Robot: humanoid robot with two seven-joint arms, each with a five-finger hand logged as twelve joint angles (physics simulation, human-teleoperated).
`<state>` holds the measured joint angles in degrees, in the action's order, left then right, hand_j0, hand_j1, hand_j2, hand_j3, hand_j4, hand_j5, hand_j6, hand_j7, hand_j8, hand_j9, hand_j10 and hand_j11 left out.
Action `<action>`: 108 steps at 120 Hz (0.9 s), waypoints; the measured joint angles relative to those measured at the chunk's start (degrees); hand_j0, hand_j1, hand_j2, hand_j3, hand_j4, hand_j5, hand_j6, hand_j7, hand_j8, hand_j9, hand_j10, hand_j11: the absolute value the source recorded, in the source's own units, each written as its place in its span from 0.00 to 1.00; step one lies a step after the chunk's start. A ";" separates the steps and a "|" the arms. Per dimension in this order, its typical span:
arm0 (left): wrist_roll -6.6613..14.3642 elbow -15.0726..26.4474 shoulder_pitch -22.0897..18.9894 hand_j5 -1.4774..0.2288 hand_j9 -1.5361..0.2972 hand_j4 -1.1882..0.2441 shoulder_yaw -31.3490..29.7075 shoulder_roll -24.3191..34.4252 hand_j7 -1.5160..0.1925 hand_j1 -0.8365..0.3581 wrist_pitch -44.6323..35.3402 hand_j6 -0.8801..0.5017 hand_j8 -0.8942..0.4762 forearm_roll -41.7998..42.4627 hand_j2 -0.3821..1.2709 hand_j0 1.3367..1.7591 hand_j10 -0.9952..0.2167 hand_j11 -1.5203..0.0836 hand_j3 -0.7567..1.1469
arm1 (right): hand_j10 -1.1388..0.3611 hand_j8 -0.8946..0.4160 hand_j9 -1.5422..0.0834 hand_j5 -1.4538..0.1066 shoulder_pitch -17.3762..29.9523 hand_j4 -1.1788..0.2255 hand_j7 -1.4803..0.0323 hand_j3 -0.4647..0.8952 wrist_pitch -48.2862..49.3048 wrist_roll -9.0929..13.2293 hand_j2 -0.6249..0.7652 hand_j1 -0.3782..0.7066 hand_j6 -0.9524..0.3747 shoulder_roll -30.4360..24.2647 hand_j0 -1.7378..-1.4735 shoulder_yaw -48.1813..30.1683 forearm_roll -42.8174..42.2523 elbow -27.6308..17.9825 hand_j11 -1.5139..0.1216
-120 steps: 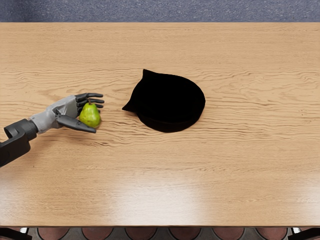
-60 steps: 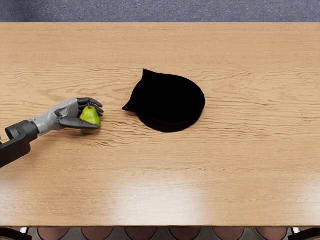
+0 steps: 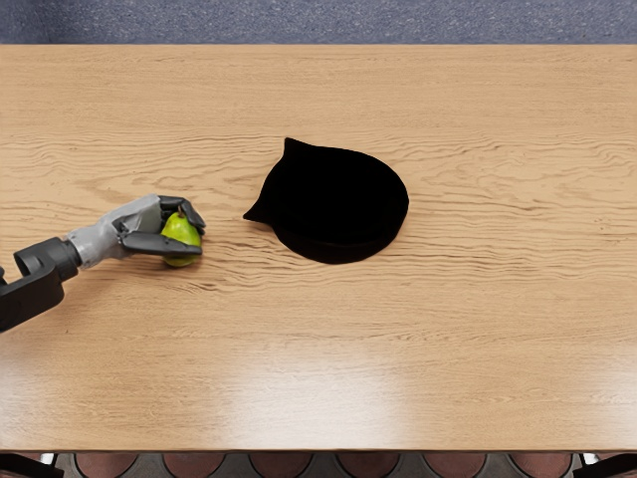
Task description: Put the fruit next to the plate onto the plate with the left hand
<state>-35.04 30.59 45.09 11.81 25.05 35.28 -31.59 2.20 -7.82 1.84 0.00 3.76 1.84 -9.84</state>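
My left hand (image 3: 159, 227) reaches in from the left edge of the table (image 3: 418, 339) and is closed around the green pear (image 3: 180, 231). The dark fingers (image 3: 189, 211) curl over the pear's far side and top, and my thumb (image 3: 171, 242) presses along its near side, so the fruit sits gripped between them with only a patch of its green skin showing. The pear is low against the wood, to the left of the black plate (image 3: 333, 204) and clearly apart from it, with a strip of bare tabletop between my fingertips and the plate's nearest edge. The plate lies flat near the middle of the table; its outline is round with two pointed tips, one at its upper left and one at its left side facing my hand. The pear's narrow end seems to point away from me, under my curled fingers, with the rounder end toward my thumb, but my hand covers too much of it for me to be sure of its long axis.
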 joint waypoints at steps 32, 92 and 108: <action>0.01 0.39 0.83 0.15 0.21 0.27 -0.25 0.26 0.20 0.44 -0.33 0.30 0.38 -0.49 0.24 0.72 0.58 0.22 0.40 | 0.74 0.66 0.93 0.91 0.00 0.82 0.95 0.34 0.00 0.00 0.45 0.06 0.70 0.00 0.30 0.00 0.00 0.00 0.90; 0.02 0.66 10.33 0.13 0.19 0.26 -0.48 -0.24 0.18 0.41 -0.46 0.31 0.38 -0.26 0.25 0.70 0.60 0.20 0.40 | 0.74 0.66 0.93 0.91 0.00 0.82 0.95 0.34 0.00 0.00 0.45 0.06 0.70 0.00 0.30 -0.01 -0.01 0.00 0.90; 0.01 0.61 12.80 0.13 0.19 0.26 -0.79 -2.10 0.17 0.41 -0.42 0.32 0.39 -0.44 0.26 0.70 0.60 0.19 0.40 | 0.74 0.66 0.93 0.91 0.00 0.82 0.95 0.34 0.00 0.00 0.45 0.06 0.70 0.00 0.30 -0.01 0.00 0.00 0.90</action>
<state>-35.02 31.20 57.89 11.02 22.95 34.86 -32.02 2.20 -7.82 1.84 0.00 3.74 1.84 -9.84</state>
